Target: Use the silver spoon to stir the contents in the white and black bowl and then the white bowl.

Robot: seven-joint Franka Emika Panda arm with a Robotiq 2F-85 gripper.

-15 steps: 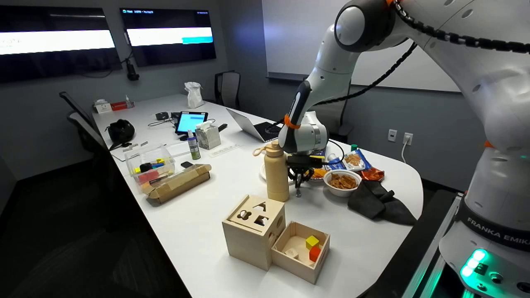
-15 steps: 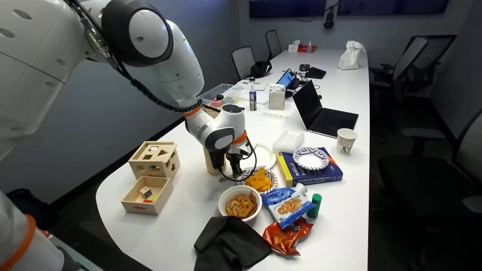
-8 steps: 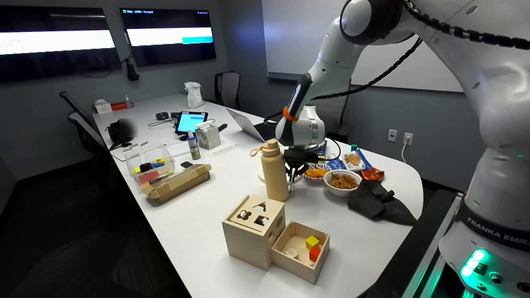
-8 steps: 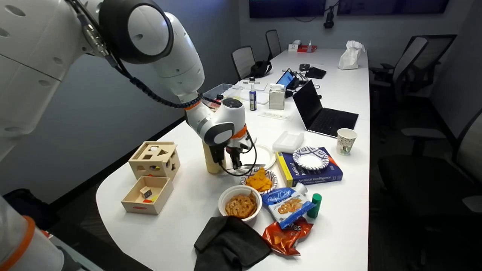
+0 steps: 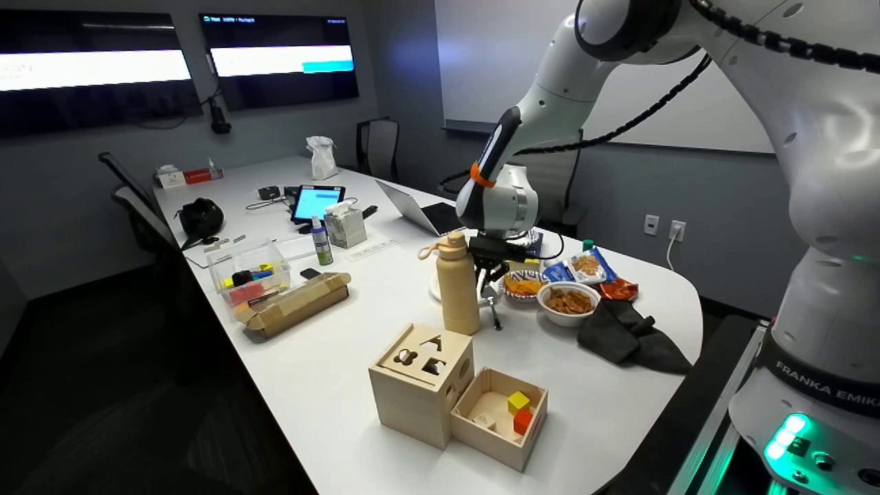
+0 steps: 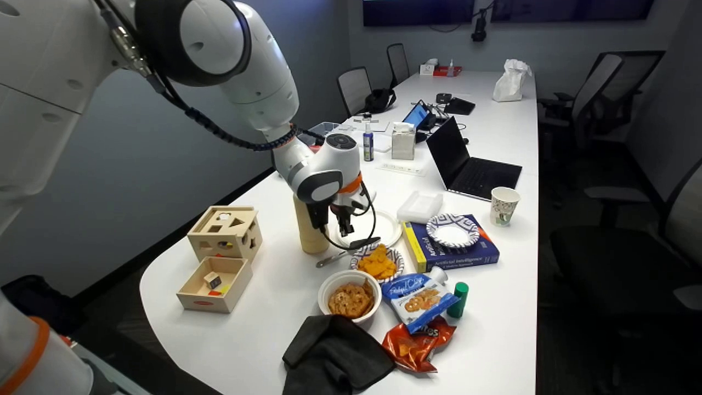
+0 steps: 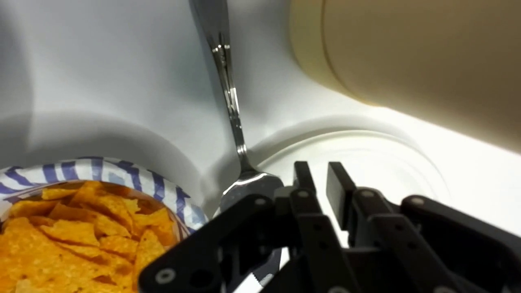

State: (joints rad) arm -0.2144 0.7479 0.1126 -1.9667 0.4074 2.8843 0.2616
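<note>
Hanging higher than a second ago, the gripper (image 7: 321,179) is near the plate (image 7: 386,162), its fingers (image 7: 341,181) parted by a narrow gap with nothing between them. The spoon (image 7: 232,101), its handle shifted since half a second ago, lies loose with its head at the plate's rim. A hold probably slipped or was let go, so stirring likely waits on a fresh grasp. Next to the plate sits the patterned bowl (image 7: 122,176); the white bowl (image 5: 565,320) stands farther from the plate, past the patterned one.
</note>
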